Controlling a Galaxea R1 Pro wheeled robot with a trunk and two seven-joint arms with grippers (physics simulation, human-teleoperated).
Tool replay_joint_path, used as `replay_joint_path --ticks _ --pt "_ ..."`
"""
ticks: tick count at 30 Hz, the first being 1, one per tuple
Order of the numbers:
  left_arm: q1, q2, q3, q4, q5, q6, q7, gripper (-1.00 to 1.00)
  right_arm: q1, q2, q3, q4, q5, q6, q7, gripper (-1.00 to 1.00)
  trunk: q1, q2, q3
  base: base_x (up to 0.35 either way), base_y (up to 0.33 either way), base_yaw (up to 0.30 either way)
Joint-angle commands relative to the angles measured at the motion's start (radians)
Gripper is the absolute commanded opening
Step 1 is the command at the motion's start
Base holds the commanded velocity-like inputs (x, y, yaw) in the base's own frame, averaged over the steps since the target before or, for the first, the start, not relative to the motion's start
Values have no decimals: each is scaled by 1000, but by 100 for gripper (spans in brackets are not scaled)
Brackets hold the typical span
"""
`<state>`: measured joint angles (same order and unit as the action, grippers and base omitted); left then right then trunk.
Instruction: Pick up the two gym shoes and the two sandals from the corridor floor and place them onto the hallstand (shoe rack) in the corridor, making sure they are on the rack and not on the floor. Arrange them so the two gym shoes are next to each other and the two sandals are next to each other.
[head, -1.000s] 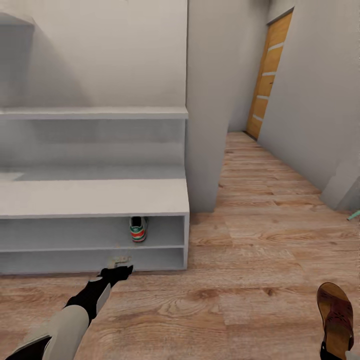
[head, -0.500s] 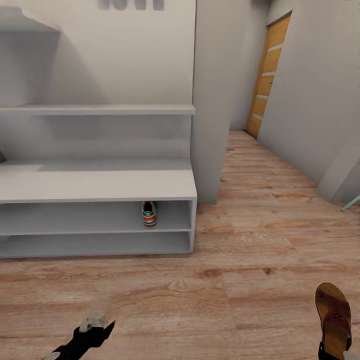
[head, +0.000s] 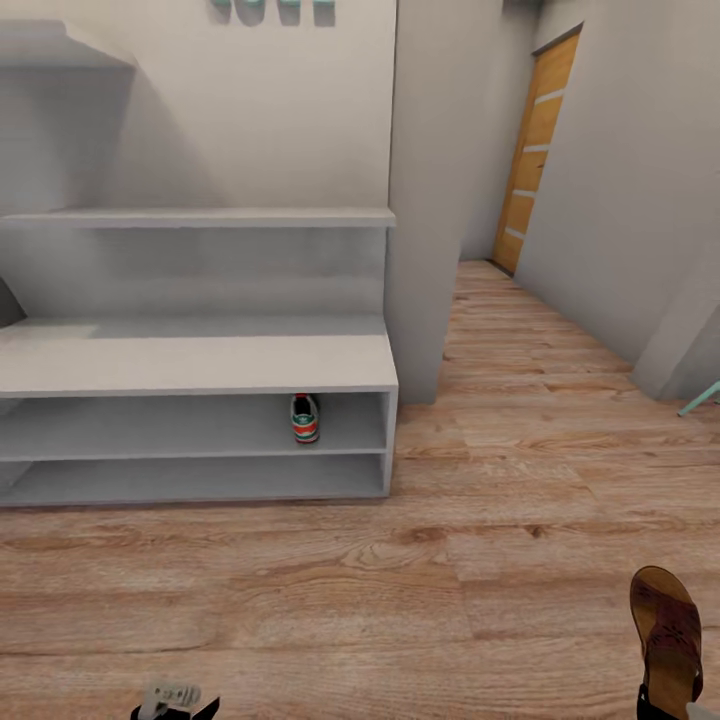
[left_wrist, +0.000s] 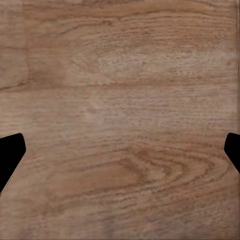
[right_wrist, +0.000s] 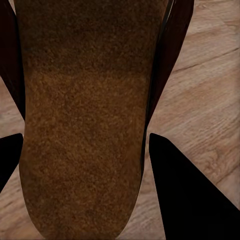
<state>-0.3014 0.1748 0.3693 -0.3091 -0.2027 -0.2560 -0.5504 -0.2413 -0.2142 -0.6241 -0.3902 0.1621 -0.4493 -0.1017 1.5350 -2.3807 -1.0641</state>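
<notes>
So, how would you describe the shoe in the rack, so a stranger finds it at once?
Look at the white hallstand against the left wall. In its upper open shelf, near the right end, stands one gym shoe, heel toward the viewer. It is white with green and red-orange, unlike the brown sandal at the lower right.

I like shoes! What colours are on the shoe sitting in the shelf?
The gym shoe is white with green and red-orange, clearest in the head view.

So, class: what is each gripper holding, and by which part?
The right gripper holds a sandal by its heel end, fingers across the sole. The left gripper is open, empty.
</notes>
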Motion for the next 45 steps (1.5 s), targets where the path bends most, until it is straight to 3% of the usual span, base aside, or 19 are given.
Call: replay_joint_path --ticks 1,5,7,8,13,45 --pt "3 0 9 4 -9 -29 -4 100 -1 1 -4 0 8 -3 -3 -100 0 0 -1 -6 2 0" --pt "11 0 20 20 13 -67 -2 100 -1 4 -5 -2 8 -3 -3 -100 0 0 -1 -3 1 0" --pt "13 1 40 33 44 -83 -3 100 -1 13 -5 -3 8 -4 -4 -100 0 0 -1 -1 1 0" --pt "16 2 60 42 82 -93 -7 100 -1 31 -5 -4 9 -4 -4 -100 0 0 -1 0 0 0" --pt "17 3 71 47 109 -99 -11 100 -1 56 -5 -4 11 -5 -4 -100 0 0 -1 0 13 0" --pt "33 5 76 47 118 -101 -14 100 -1 62 -3 5 13 -5 -4 -100 0 0 -1 -126 287 0"
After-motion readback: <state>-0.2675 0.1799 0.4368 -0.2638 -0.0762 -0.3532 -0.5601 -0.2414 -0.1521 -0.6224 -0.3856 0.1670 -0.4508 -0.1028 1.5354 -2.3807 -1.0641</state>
